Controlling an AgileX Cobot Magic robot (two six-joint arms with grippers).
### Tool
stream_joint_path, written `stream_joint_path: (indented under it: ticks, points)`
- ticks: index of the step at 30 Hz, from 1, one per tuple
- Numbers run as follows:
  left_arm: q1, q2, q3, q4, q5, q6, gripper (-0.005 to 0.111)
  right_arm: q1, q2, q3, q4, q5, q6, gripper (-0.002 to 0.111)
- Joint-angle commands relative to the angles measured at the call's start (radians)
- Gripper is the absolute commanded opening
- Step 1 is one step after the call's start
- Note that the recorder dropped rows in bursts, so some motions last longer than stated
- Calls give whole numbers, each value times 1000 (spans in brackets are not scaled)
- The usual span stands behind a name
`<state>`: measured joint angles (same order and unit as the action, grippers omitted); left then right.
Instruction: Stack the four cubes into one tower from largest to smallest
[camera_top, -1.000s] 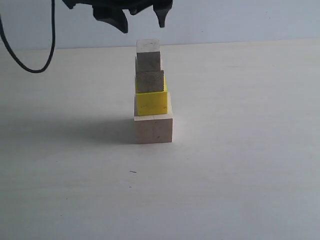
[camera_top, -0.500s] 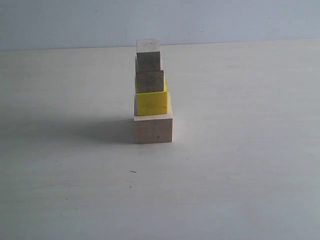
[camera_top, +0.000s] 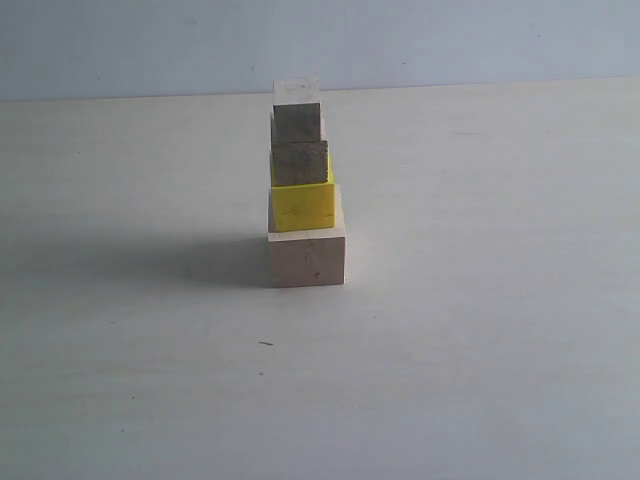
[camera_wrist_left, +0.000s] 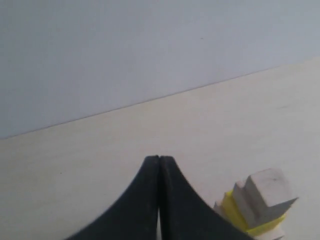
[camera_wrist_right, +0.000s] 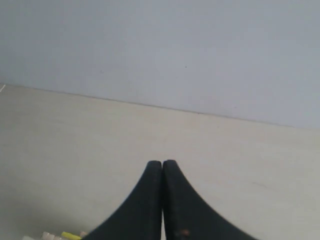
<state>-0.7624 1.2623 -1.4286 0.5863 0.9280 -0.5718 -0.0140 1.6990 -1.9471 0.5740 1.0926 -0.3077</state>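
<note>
Exterior view: the tower (camera_top: 303, 190) stands alone, its blocks slightly off-centre, so a bump could topple it. The left claw (camera_wrist_left: 159, 158) and right claw (camera_wrist_right: 162, 162) are pinched shut, empty.

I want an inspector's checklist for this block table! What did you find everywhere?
Surface: pale table, one tiny dark mark.
Job's things: tower standing; pale cube at the bottom, then yellow cube, wooden cube, top wooden cube.
Clutter: nothing seen.
Grippers: left gripper shut, holding nothing; right gripper shut, holding nothing.
Cables: nothing seen.
Surroundings: plain bluish wall.
</note>
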Motion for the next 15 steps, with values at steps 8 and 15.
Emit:
stream_joint_path:
  ticks: [8,15]
  points:
    - [218,-322,572,14,-471,-90,0,-4,-535,694,-1,-520,-164,0]
    - [220,-385,729,14,-620,-90,0,-4,-802,981,-9,-608,-235,0]
